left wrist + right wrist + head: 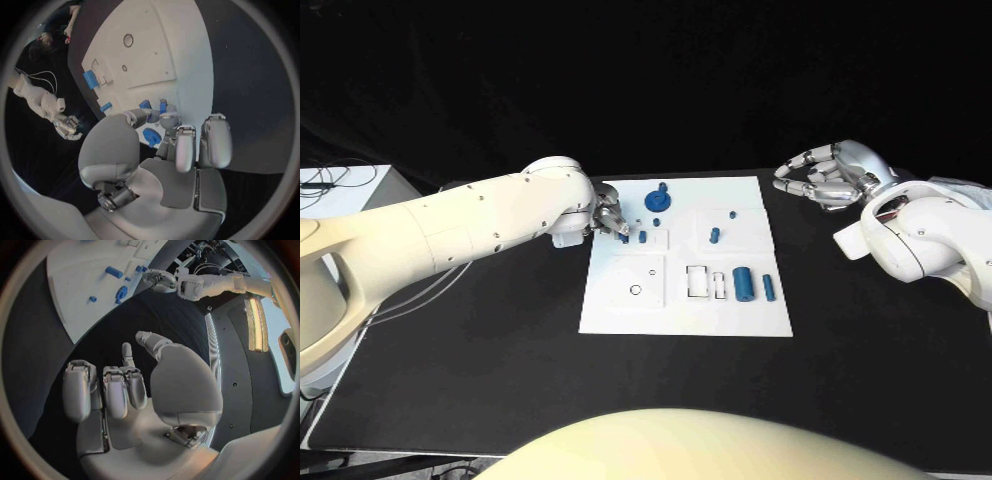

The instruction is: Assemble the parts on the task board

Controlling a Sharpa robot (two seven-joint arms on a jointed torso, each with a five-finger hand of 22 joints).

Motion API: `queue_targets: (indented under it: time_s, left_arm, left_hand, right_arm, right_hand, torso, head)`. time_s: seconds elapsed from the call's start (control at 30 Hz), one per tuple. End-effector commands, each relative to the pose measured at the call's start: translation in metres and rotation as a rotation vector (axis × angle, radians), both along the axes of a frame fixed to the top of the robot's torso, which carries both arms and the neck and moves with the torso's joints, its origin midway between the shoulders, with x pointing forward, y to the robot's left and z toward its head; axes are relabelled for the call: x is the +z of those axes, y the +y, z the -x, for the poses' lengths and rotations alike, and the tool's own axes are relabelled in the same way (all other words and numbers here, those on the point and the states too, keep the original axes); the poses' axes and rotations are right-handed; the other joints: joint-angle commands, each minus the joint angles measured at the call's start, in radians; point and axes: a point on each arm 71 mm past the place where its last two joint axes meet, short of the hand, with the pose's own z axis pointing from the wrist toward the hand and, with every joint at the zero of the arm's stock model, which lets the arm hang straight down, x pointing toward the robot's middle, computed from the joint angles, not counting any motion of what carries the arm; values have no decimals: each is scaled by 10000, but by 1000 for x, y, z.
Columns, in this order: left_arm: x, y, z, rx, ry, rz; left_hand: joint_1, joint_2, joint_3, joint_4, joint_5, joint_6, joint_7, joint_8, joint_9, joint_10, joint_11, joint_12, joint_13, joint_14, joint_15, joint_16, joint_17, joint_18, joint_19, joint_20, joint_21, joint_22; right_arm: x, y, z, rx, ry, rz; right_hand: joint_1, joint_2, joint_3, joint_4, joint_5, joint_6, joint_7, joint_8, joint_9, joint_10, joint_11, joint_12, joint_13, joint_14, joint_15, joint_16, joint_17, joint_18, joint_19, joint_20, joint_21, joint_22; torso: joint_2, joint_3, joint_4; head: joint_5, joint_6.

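- Fingers (164, 119) of the left hand (609, 224) are reaching down at the left edge of the task board (635, 310), their tips lying close together at a small blue part (625, 238); in the left wrist view a small blue piece (163, 106) is sitting right at these fingertips, but I cannot tell if they are pinching it or only touching it
- Right hand (828, 177) is hanging over the black table (473, 380) beyond the board's far right corner, well apart from the parts; its fingers are curling inward toward the palm and are holding nothing
- Round blue part (658, 201) is lying on the far part of the board, near the left hand
- Two blue pegs (714, 235) are standing near the middle of the board, between the two hands
- Blue cylinder (744, 285) is lying on the near right part of the board, with a thinner blue piece (769, 286) just beside it
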Motion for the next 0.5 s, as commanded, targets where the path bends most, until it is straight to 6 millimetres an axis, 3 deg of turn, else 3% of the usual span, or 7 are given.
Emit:
queue_targets:
  time_s: [0.03,0.5]
  left_arm:
    - [-6,0,3,-185,254,-236]
    - [-6,-2,4,-249,273,-202]
  left_hand:
    - [137,-6,1459,-1532,45,263,-205,29,74,36,-3,-6,4,977,-57,66,2458,-116,69,-33,40,16]
    - [137,-7,1459,-1534,52,265,-206,30,76,32,-4,-15,-8,975,-57,63,2454,-116,68,-34,39,15]
  right_arm:
    - [0,1,0,118,6,17]
    - [0,1,0,137,24,20]
  right_hand:
    - [56,-19,31,22,22,-51,24,-30,15,1026,74,34,2633,1061,57,40,2635,23,118,56,-8,9]
    - [45,-21,18,38,12,-19,18,-80,48,1026,70,34,2634,1061,55,40,2635,19,126,57,6,44]
  torso:
    - [4,-3,8]
    - [-3,6,6]
  head:
    - [5,1]
    - [13,1]
